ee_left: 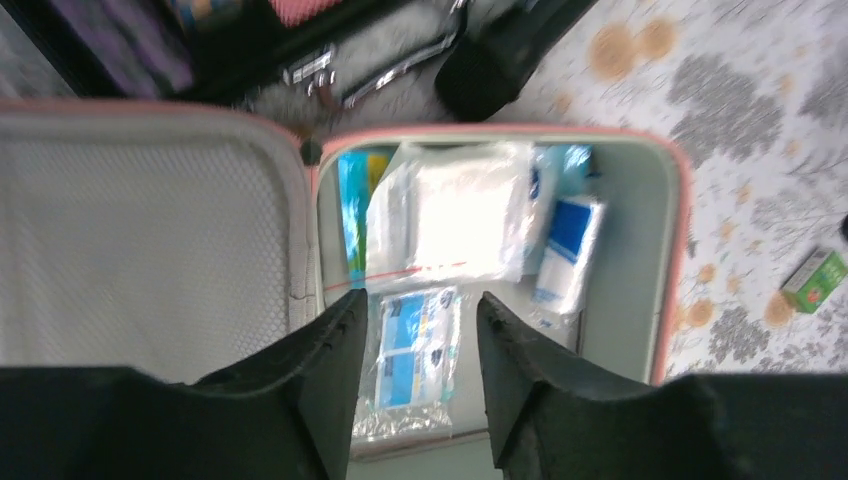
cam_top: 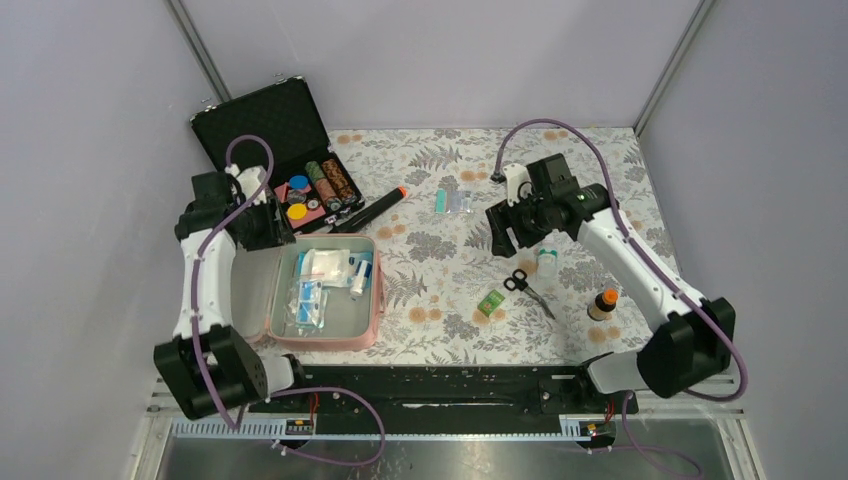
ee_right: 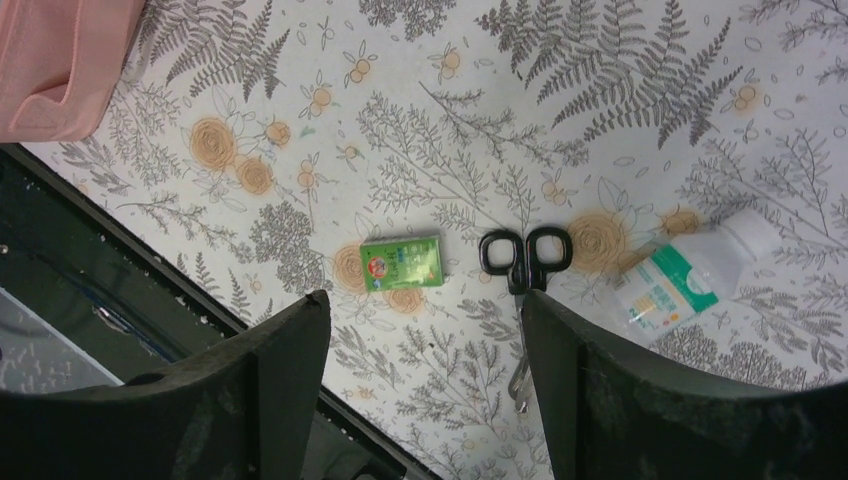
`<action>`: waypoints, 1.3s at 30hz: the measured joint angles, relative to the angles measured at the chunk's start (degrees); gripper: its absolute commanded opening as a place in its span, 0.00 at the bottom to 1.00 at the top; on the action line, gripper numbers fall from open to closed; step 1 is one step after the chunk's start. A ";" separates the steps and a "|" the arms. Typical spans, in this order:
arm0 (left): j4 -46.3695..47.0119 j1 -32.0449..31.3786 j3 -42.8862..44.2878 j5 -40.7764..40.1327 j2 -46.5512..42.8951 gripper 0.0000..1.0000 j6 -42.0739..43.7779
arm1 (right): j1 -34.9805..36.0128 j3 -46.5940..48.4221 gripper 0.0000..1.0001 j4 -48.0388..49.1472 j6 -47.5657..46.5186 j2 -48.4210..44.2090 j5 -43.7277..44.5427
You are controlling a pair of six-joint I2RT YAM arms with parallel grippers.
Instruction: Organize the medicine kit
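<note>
left wrist — fingers [ee_left: 322, 375] parted over medicine kit [ee_left: 640, 262]

The medicine kit [ee_left: 684, 230] has a soft, matt pink shell, a smooth grey lining and a fine mesh panel [ee_left: 150, 250] in its lid, and the packets [ee_left: 465, 210] inside are wrapped in glossy clear film. The bench [ee_right: 450, 90] wears a matt printed covering, on which lie scissors [ee_right: 520, 278] with glossy black plastic handles and metal blades, a shiny green card box [ee_right: 401, 262] and a white plastic bottle [ee_right: 690, 275] with a paper label. The black case [cam_top: 262, 120] has bright metal latches.
</note>
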 measured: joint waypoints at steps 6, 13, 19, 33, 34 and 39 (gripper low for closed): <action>13.40 -0.33 -3.98 3.85 -14.40 0.63 -4.07 | -0.02 7.56 0.77 0.57 -2.86 10.62 0.04; 24.15 -2.56 -10.88 15.34 -14.60 0.63 -15.47 | -0.04 26.60 0.68 1.36 -6.58 29.53 1.05; 26.05 -4.15 -15.06 22.82 -13.07 0.63 -21.24 | 0.31 40.41 0.67 -2.62 -15.04 44.41 1.31; 28.02 -7.78 -14.86 25.66 -13.51 0.62 -21.70 | 4.04 61.75 0.63 -14.32 -32.02 62.07 8.81; 28.00 -7.78 -14.84 25.64 -13.53 0.62 -21.70 | 4.24 62.29 0.60 -14.75 -32.94 62.90 9.35; 28.00 -7.78 -14.84 25.59 -13.53 0.62 -21.68 | 4.81 63.60 0.55 -15.69 -37.18 66.10 11.58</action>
